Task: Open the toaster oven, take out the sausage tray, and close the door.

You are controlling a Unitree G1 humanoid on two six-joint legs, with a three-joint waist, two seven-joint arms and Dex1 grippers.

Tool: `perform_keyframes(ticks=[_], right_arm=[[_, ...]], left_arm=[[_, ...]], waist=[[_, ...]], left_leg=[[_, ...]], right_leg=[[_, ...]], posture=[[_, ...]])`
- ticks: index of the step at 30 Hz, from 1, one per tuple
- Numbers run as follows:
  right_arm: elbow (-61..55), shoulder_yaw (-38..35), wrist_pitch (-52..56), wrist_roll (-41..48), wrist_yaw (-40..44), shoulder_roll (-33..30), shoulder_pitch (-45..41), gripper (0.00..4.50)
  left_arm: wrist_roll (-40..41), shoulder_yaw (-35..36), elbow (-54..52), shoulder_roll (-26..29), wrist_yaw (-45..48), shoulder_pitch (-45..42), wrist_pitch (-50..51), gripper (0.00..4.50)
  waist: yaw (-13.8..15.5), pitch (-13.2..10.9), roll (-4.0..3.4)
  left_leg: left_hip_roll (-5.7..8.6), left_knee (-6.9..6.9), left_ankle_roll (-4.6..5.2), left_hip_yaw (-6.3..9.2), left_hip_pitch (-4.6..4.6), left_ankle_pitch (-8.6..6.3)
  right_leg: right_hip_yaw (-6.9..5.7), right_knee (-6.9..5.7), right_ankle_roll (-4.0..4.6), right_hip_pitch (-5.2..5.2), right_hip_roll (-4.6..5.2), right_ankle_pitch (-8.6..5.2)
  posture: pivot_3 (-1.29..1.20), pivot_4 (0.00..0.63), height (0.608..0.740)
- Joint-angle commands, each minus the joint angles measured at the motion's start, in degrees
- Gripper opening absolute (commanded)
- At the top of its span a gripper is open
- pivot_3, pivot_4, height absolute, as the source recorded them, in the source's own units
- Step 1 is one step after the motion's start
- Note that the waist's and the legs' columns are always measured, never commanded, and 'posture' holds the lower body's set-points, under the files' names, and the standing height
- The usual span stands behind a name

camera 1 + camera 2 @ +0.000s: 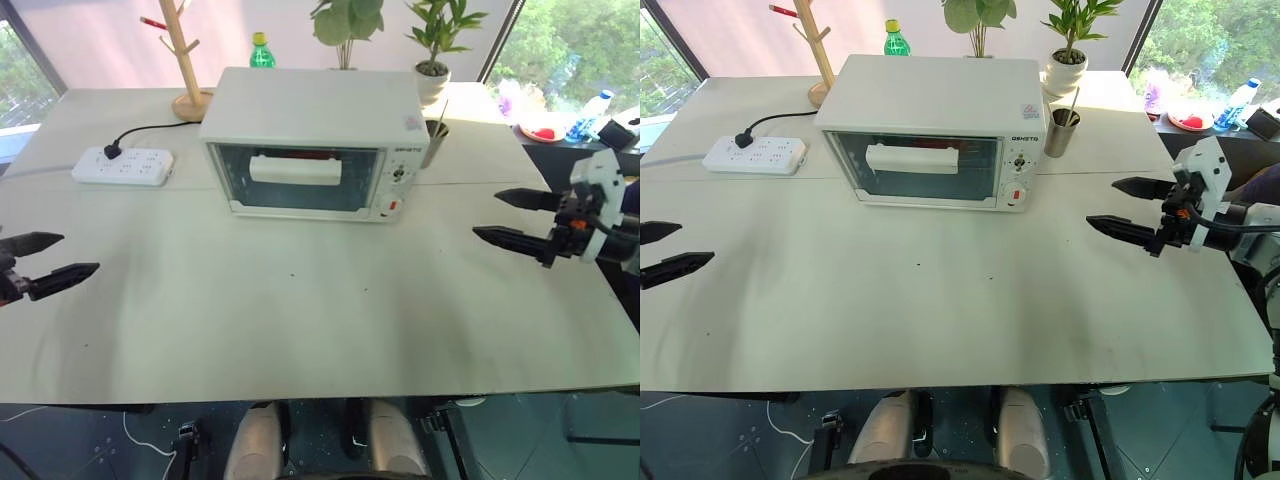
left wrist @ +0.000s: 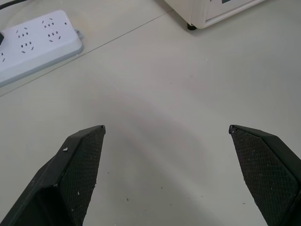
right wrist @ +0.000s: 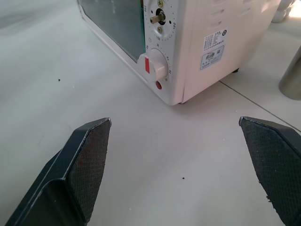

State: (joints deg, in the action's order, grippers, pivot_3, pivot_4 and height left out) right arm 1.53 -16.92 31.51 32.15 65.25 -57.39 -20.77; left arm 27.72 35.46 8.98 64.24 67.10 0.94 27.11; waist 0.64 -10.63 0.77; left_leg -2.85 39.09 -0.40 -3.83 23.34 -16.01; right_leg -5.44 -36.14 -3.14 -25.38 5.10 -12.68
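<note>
**Desk inventory: oven shut, both grippers empty**

Toaster oven (image 1: 310, 140): white, boxy, standing toward the far edge of the desk (image 1: 300, 320), about midway between its side edges. The door (image 1: 298, 178) is closed, its glass panel facing the near edge, with the long white bar handle (image 1: 296, 168) across it. Knobs and a small red switch (image 1: 392, 206) sit on the right panel. The sausage tray cannot be made out through the glass.

Left gripper (image 1: 42, 260): over the left edge of the desk, fingers spread wide, nothing between them, well apart from the oven.

Right gripper (image 1: 518, 218): over the right edge of the desk, fingers likewise spread wide and empty, pointing toward the middle of the desk, well apart from the oven.

Other items: a white power strip (image 1: 122, 165) near the far left corner, with a black plug in it; a wooden rack (image 1: 185, 60) and a green bottle (image 1: 262, 50) behind the oven; a metal cup (image 1: 435, 140) just beside the oven's right side; potted plants (image 1: 435, 45) at the far edge
</note>
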Motion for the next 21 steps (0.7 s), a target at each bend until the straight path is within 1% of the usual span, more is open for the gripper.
perform_keyframes(ticks=[1, 8, 13, 17, 19, 21], right_arm=[[0.0, -1.2, -1.5, -0.3, 0.3, -0.7, -0.9, 4.50], [-0.2, -1.6, -1.9, -0.9, -0.6, -0.5, -0.1, 4.50], [-0.7, -2.3, 0.6, 0.6, -2.1, 0.0, 0.1, 4.50], [-4.7, -2.2, 1.8, 1.9, -3.3, 0.9, 1.0, 4.50], [-8.5, -1.8, 4.1, 4.0, -4.6, 2.0, 0.9, 4.50], [-12.1, -0.8, 6.3, 5.6, -6.1, 3.3, 0.4, 4.50]], left_arm=[[-0.2, 2.1, -0.2, 0.3, 0.2, 0.0, -1.8, 4.48], [0.8, 2.0, 0.7, 0.1, -1.3, -2.4, -0.8, 4.48], [2.3, 1.5, -0.2, -0.1, -1.4, -3.3, 1.2, 4.48], [5.3, -0.1, -5.9, -0.8, -1.9, -5.8, 4.5, 4.48], [7.9, -1.2, -10.4, -1.3, -1.8, -7.0, 7.0, 4.48], [8.5, -3.2, -14.2, -1.7, -1.8, -7.5, 7.5, 4.48]], waist=[[0.0, 0.0, 0.00], [0.0, 0.0, 0.00], [0.0, 0.0, 0.00], [0.1, 0.0, 0.00], [0.1, 0.0, 0.01], [0.0, 0.0, 0.00]], left_leg=[[0.00, 0.00, 0.00, 0.00, 0.00, 0.00], [0.00, 0.00, 0.00, -0.01, 0.00, 0.00], [0.00, 0.00, 0.00, -0.02, 0.00, 0.00], [0.01, 0.00, 0.00, -0.01, 0.00, 0.00], [0.01, 0.01, -0.01, -0.02, 0.00, 0.00], [0.01, 0.01, -0.01, -0.01, 0.00, 0.00]], right_leg=[[0.00, 0.00, 0.00, 0.00, 0.00, 0.00], [0.00, 0.00, -0.01, 0.00, 0.00, 0.01], [0.00, -0.01, -0.01, 0.00, 0.00, 0.01], [0.01, -0.01, -0.02, 0.01, 0.01, 0.01], [0.02, -0.01, -0.03, 0.02, 0.02, 0.02], [0.03, -0.02, -0.04, 0.02, 0.02, 0.03]], posture=[[0.00, 0.150, 0.717], [0.00, 0.150, 0.717], [0.00, 0.150, 0.717], [0.00, 0.150, 0.717], [0.00, 0.150, 0.717], [0.00, 0.150, 0.717]])
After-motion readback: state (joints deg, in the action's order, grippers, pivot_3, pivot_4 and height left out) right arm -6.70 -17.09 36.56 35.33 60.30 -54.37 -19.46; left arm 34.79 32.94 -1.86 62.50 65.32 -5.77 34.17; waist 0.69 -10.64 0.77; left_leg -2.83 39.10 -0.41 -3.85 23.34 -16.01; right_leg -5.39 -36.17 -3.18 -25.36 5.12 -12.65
